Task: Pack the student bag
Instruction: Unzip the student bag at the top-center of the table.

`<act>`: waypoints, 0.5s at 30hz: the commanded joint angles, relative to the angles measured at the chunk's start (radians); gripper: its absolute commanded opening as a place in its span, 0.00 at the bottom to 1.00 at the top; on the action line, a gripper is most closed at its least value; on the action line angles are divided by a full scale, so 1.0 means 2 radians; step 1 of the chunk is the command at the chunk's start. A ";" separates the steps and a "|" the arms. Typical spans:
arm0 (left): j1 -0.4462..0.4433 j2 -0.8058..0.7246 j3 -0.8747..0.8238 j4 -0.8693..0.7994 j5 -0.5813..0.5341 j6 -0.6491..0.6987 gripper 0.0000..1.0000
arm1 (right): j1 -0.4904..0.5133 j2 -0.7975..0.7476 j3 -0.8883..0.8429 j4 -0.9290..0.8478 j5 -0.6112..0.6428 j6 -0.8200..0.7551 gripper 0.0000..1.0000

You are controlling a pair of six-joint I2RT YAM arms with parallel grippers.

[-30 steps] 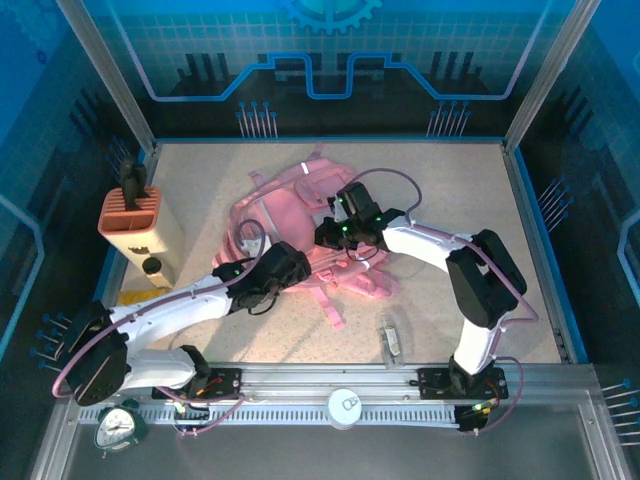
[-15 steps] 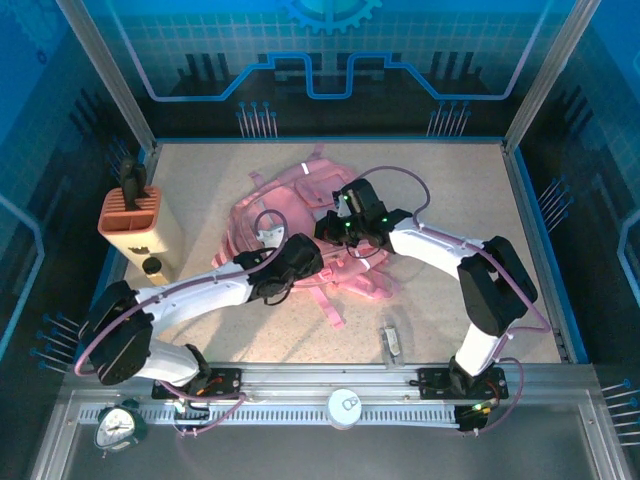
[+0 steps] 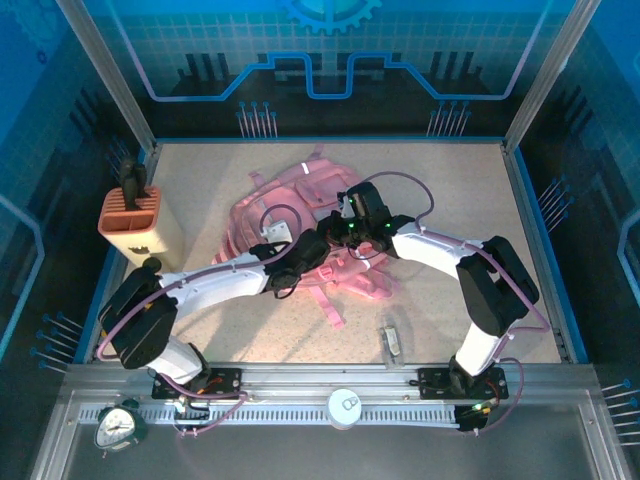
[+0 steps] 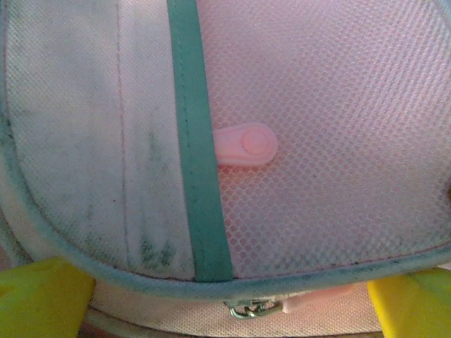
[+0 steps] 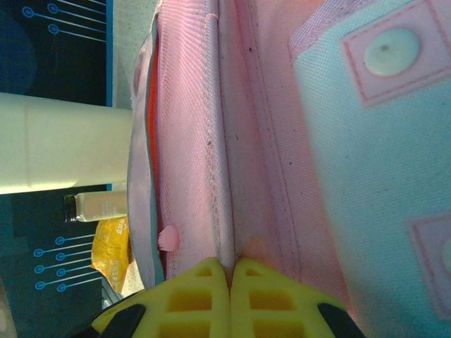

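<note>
Stretched further forward over the past second with the left gripper [image 3: 306, 254], up to the near edge of the student bag [image 3: 270, 215]; barely shifted with the right gripper [image 3: 347, 232]. Found the student bag lying crumpled in the middle of the table [image 3: 450, 190], straps trailing toward the arms, well apart from the pen holder [image 3: 135, 225] at the left edge. Held the left jaws apart, yellow fingertips [image 4: 42, 296] either side of a mesh pocket [image 4: 338, 141] bearing a teal trim strip [image 4: 194, 141] and a pink snap tab [image 4: 245, 146]. Kept the right fingers pressed together on a pink fabric fold of the bag.
</note>
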 commanded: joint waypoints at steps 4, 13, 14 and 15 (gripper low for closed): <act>0.010 -0.016 -0.012 -0.024 -0.040 -0.020 0.87 | -0.009 -0.017 0.000 0.049 -0.018 0.007 0.00; 0.011 -0.048 -0.040 -0.008 -0.025 -0.005 0.50 | -0.009 -0.010 0.001 0.058 -0.021 0.012 0.00; 0.010 -0.046 -0.040 0.001 -0.022 0.001 0.47 | -0.009 -0.009 0.002 0.057 -0.021 0.011 0.00; 0.010 -0.043 -0.039 0.008 -0.019 0.008 0.44 | -0.009 -0.009 0.002 0.056 -0.020 0.011 0.00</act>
